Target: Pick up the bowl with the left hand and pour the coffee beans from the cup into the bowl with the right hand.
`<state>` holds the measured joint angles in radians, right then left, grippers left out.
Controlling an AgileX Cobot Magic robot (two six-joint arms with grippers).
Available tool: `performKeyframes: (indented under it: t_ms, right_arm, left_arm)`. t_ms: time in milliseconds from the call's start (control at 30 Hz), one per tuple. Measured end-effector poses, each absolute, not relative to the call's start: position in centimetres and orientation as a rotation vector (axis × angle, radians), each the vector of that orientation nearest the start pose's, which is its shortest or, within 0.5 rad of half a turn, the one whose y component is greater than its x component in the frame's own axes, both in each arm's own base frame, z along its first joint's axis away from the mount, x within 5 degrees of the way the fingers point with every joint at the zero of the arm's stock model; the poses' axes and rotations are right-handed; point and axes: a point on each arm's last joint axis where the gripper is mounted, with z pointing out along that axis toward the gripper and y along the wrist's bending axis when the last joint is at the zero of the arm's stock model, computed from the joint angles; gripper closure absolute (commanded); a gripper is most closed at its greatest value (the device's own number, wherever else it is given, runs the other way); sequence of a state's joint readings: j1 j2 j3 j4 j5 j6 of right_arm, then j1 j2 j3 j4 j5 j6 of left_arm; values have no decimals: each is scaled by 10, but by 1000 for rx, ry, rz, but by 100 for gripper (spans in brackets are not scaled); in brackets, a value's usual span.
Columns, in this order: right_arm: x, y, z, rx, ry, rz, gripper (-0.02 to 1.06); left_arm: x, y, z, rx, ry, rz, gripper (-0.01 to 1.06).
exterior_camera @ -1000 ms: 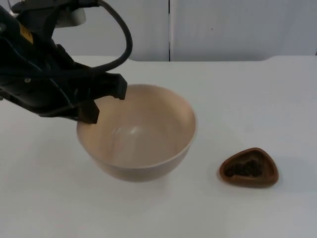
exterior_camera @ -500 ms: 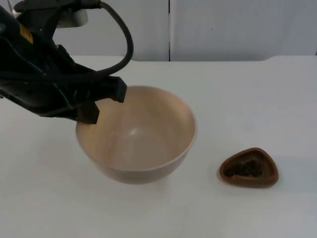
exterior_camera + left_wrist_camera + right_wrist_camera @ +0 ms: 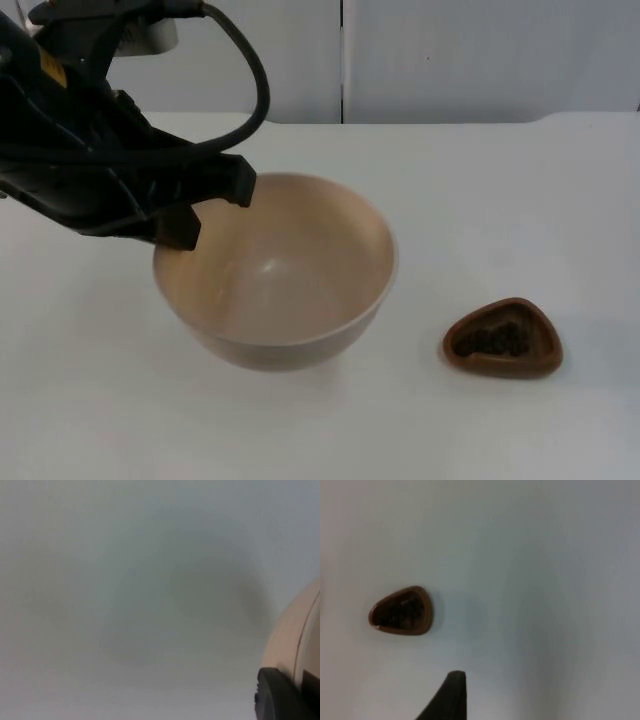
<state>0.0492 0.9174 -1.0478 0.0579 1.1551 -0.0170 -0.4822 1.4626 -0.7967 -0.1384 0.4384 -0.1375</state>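
A large beige bowl (image 3: 275,270) is in the middle of the top view, empty inside. My left gripper (image 3: 208,207) is shut on its left rim, one finger inside and one outside. In the left wrist view the bowl's outer wall (image 3: 292,640) stands beside a black fingertip (image 3: 277,695), with a round shadow on the table beneath, so the bowl seems held off the table. A small brown rounded-triangle cup (image 3: 503,338) with dark coffee beans stands on the table to the bowl's right. My right gripper (image 3: 451,695) hangs above the table, apart from the cup (image 3: 401,611).
The white table (image 3: 500,200) ends at a grey partition wall (image 3: 450,60) at the back. The left arm's black body covers the table's far left.
The bowl has sunk a touch and shifted slightly in the left gripper's hold. The cup has stayed in place.
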Motion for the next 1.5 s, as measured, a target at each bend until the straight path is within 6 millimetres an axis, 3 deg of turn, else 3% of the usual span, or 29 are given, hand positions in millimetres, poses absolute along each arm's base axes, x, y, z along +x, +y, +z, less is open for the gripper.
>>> performKeyframes:
  t_ms: [200,367,767,1200,1367,1500]
  right_arm:
    - [186,18,356,-91,2633,149,-1]
    - [201,21,341,-95,2716,181,-1]
    - [219,29,325,-131,2799,171,0]
    - [253,105,265,-345,2915,7,0]
    - [261,125,249,-358,2903,18,0]
    - [269,128,242,-334,2904,-3,0]
  left_arm:
    - [244,-134,212,311,2603,-344,105]
    - [244,-134,212,311,2603,-344,105]
    - [244,-134,212,311,2603,-344,105]
    - [244,-134,212,311,2603,-344,105]
    - [244,-134,212,311,2603,-344,105]
    - [244,-134,212,311,2603,-344,105]
